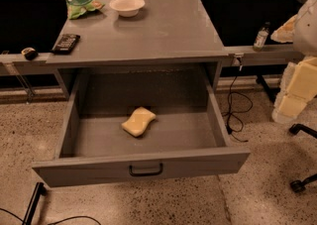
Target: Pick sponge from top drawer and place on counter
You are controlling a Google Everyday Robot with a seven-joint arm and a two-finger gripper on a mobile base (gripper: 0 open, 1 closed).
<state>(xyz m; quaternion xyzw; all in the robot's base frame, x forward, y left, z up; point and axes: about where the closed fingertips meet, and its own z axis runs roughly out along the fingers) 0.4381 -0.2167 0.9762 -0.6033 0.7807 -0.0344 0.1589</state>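
Observation:
The pale yellow sponge (pixel 138 121) lies flat on the floor of the top drawer (pixel 143 167), slightly left of its middle. The drawer is pulled fully open, with its black bar handle (pixel 146 170) on the front panel. Above it is the grey counter (pixel 163 28). My gripper (pixel 293 95) is at the far right edge of the view, well to the right of the drawer and apart from it, well above the drawer's height. It holds nothing that I can see.
On the counter stand a green snack bag (pixel 79 0), a white bowl (pixel 127 5) and a flat black object (pixel 65 43). A small bottle (pixel 261 35) stands on the right ledge. Cables (pixel 237 115) lie on the floor, and a wheeled chair base (pixel 302 157) is at the right.

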